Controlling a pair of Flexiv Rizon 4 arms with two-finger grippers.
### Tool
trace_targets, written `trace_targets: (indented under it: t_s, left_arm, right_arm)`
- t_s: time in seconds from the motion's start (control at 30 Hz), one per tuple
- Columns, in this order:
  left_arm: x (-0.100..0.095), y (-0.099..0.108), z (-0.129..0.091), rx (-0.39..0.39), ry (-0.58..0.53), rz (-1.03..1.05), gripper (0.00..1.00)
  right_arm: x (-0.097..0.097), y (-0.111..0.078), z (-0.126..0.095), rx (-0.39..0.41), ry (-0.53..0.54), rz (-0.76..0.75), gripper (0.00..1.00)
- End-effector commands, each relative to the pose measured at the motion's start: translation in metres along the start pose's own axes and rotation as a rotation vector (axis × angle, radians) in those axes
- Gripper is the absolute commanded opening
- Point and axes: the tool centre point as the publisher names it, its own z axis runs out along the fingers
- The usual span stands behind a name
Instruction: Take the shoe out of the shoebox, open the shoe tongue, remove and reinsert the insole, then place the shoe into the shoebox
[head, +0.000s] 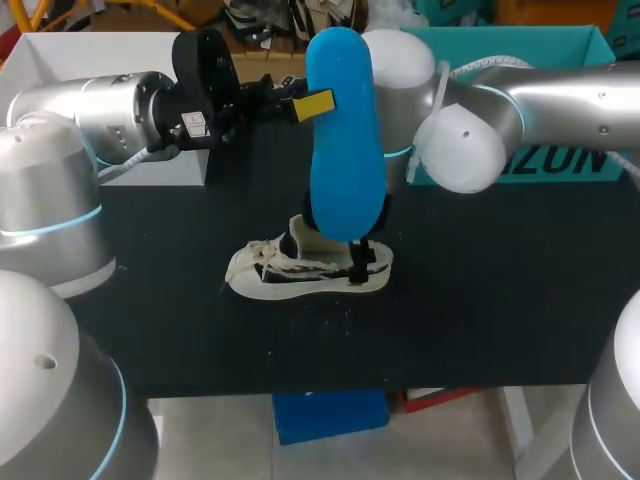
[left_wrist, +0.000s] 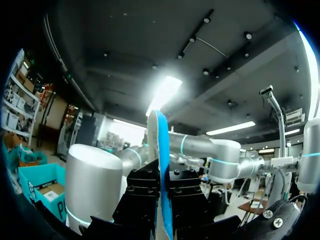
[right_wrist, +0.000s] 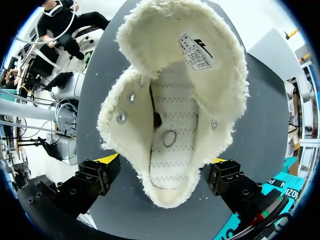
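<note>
Two tools: one per arm, both loaded.
Left tool (left_wrist: 162, 187): clamped narrow on the flat blue foam insole (head: 345, 140). I hold it upright and edge-on, high over the tabletop. My read is that this keeps it clear of the shoe and ready to feed back in.
Right tool (right_wrist: 162, 162): spread wide across the heel end of the cream canvas low-top shoe (right_wrist: 175, 100), with a yellow tip against each side. It grips the shoe, likely so it won't skid when the insole is pushed in.
Shoe position: on its sole on the dark tabletop (head: 500, 300), about mid-table and out of the box. From the head view the insole's lower end lines up with the heel. I can't tell the gap between them.
Tongue (right_wrist: 192, 47): flipped forward, away from my right tool, so the mouth is wide open. The bare stitched footbed shows, so the insole is fully out.
Shoebox: teal cardboard shoebox (head: 560, 45) at the far edge behind my right arm, well apart from the shoe.
Step (judgement): unboxing, tongue and removal are done. Reinsertion is next, and boxing is not yet done.
Count: 1 shoe, 1 insole, 1 teal shoebox, 1 white open box (head: 100, 38) at far left, 2 tools.
</note>
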Motion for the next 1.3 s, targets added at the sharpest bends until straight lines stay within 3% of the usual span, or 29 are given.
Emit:
trace_targets:
  t_s: [0.03,0.37,0.7,0.97,1.3]
  left_arm:
    - [0.000,0.001,0.001,0.002,-0.001,0.003,0.00]
    - [0.000,0.001,0.001,0.002,-0.001,0.003,0.00]
    - [0.000,0.001,0.001,0.002,-0.001,0.003,0.00]
    - [0.000,0.001,0.001,0.002,-0.001,0.003,0.00]
    - [0.000,0.001,0.001,0.002,-0.001,0.003,0.00]
  right_arm:
    - [0.001,-0.002,0.004,-0.098,-0.044,-0.035,1.00]
    - [0.001,-0.002,0.001,-0.398,-0.094,-0.096,1.00]
    - [-0.006,-0.003,0.006,-0.556,-0.084,-0.102,1.00]
    - [-0.007,-0.012,0.015,-0.623,-0.088,-0.050,1.00]
    - [-0.004,-0.021,0.026,-0.649,-0.075,-0.003,1.00]
